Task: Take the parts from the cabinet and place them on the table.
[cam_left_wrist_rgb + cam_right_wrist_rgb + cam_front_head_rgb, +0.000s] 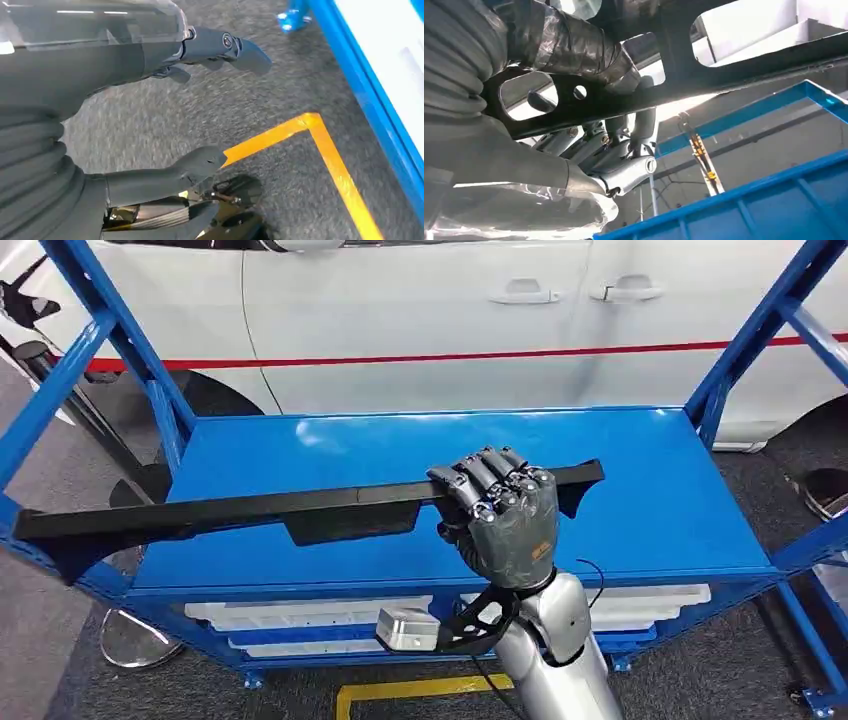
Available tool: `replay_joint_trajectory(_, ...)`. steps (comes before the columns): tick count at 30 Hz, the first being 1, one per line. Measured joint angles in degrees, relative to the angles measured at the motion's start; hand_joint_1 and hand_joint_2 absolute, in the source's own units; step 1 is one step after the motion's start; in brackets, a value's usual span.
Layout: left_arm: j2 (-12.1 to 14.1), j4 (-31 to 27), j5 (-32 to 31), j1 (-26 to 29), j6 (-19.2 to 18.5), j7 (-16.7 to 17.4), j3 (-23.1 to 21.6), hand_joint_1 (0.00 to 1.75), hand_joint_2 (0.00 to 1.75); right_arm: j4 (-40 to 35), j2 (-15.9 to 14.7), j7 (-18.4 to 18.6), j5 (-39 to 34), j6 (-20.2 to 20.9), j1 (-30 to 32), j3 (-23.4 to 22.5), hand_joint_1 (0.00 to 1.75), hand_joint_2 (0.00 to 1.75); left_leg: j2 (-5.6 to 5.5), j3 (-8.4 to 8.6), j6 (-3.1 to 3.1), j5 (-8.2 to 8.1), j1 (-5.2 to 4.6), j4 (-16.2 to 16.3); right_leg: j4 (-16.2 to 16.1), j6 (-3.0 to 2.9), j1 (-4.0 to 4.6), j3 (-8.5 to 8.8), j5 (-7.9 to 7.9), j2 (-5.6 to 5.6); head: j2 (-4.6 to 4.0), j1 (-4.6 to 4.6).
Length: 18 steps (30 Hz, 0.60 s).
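A long black trim part (250,508) stretches across the head view above the blue shelf top (650,500), from the far left to past the middle. My right hand (500,515) grips it near its right end, fingers curled over the top edge. In the right wrist view the same black part (704,75) crosses in front of my right hand (589,150), which is wrapped around it. My left hand (165,115) hangs over the grey floor with its fingers apart and nothing in it.
The blue metal cabinet frame has slanted posts at left (110,330) and right (760,320). White trays (320,625) lie on the lower shelf. A white car (450,320) stands behind. Yellow tape (320,155) marks the grey floor.
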Motion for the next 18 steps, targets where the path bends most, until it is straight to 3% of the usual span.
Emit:
replay_joint_trajectory(1,-0.04,0.0,-0.02,0.0,-0.15,0.17,0.17,0.0,1.75,0.24,0.0,-0.02,-0.17,0.0,0.06,0.28,1.75,1.75,0.03,-0.01,0.04,-0.01,-0.11,0.0,4.82,0.11,-0.02,-2.25,-2.26,-0.01,0.0,0.04)
replay_joint_trajectory(2,-0.07,0.0,-0.11,0.0,-0.17,0.48,0.22,0.0,1.75,0.42,0.0,-0.02,-0.28,0.0,0.2,0.41,1.75,1.75,0.03,-0.06,0.11,-0.05,-0.16,0.02,8.76,0.2,-0.02,-4.17,-3.57,-0.01,0.0,0.02)
replay_joint_trajectory(3,-0.09,0.0,-0.17,0.12,-0.17,0.59,0.3,0.0,1.75,0.61,0.0,-0.02,-0.42,0.0,0.35,0.59,1.75,1.75,0.01,-0.05,0.12,-0.06,-0.18,0.04,10.26,0.21,-0.02,-4.93,-3.45,-0.01,0.0,0.02)
replay_joint_trajectory(4,-0.22,0.0,-0.24,0.29,-0.11,0.85,0.39,0.0,1.75,0.77,0.0,0.0,-0.48,0.0,0.45,0.85,1.75,1.75,-0.02,-0.04,0.12,-0.06,-0.18,0.05,9.3,0.18,-0.02,-4.5,-2.22,-0.01,0.0,0.04)
replay_joint_trajectory(5,-0.28,0.0,-0.5,0.4,0.09,1.05,0.44,0.0,1.75,0.85,0.0,0.15,-0.57,0.0,0.46,1.25,1.75,1.75,-0.05,-0.01,0.1,-0.07,-0.17,0.08,6.21,0.07,-0.02,-2.98,-0.14,-0.02,0.0,0.02)
replay_joint_trajectory(7,-0.48,0.0,-0.63,0.4,0.31,1.25,0.46,0.0,1.75,0.83,0.11,0.31,-0.7,0.0,0.41,2.01,1.75,1.75,-0.14,0.05,-0.1,-0.2,-0.17,0.3,-3.77,-0.4,-0.01,2.17,4.44,-0.02,0.0,0.02)
replay_joint_trajectory(8,-0.55,0.0,-0.68,0.37,0.39,1.33,0.48,0.0,1.75,0.85,0.2,0.33,-0.77,0.0,0.37,2.19,1.75,1.75,-0.19,-0.21,-0.48,-0.44,-0.66,0.7,-6.3,-0.56,0.33,3.27,3.84,0.0,0.0,0.02)
replay_joint_trajectory(11,-0.59,0.0,-0.72,0.42,0.44,1.38,0.48,0.0,1.75,0.85,0.46,0.35,-0.76,0.0,0.4,2.56,1.75,1.75,-0.14,-0.21,-1.34,-0.34,-0.37,0.55,-6.24,-1.24,0.53,2.99,4.08,0.12,0.0,0.0)
replay_joint_trajectory(13,-0.68,0.0,-0.74,0.37,0.44,1.4,0.5,0.0,1.75,0.85,0.57,0.5,-0.83,0.0,0.38,2.71,1.75,1.75,-0.11,-0.39,-1.95,-0.87,-0.14,1.12,-7.09,-2.03,0.06,3.47,4.61,-0.06,0.0,0.02)
replay_joint_trajectory(14,-0.68,0.0,-0.72,0.38,0.48,1.4,0.54,0.0,1.75,0.85,0.63,0.68,-0.98,0.0,0.33,2.91,1.75,1.75,-0.11,-1.06,-2.3,-2.26,-0.17,2.92,-7.21,-2.27,0.02,3.58,4.65,-0.06,0.0,0.0)
replay_joint_trajectory(17,-0.7,0.0,-0.7,0.46,0.57,1.68,0.68,0.0,1.75,1.11,0.96,1.05,-1.49,0.0,0.29,3.34,1.75,1.75,-0.1,-6.66,-3.03,-8.18,0.22,14.97,-7.19,-2.57,0.16,3.54,4.6,-0.22,0.0,0.0)
replay_joint_trajectory(18,-0.7,0.0,-0.68,0.58,0.57,1.75,0.74,0.0,1.75,1.31,0.96,1.07,-1.51,0.0,0.31,3.45,1.75,1.75,-0.09,-7.96,-3.17,-8.59,0.33,17.58,-7.17,-2.57,0.18,3.52,4.59,-0.21,0.0,0.0)
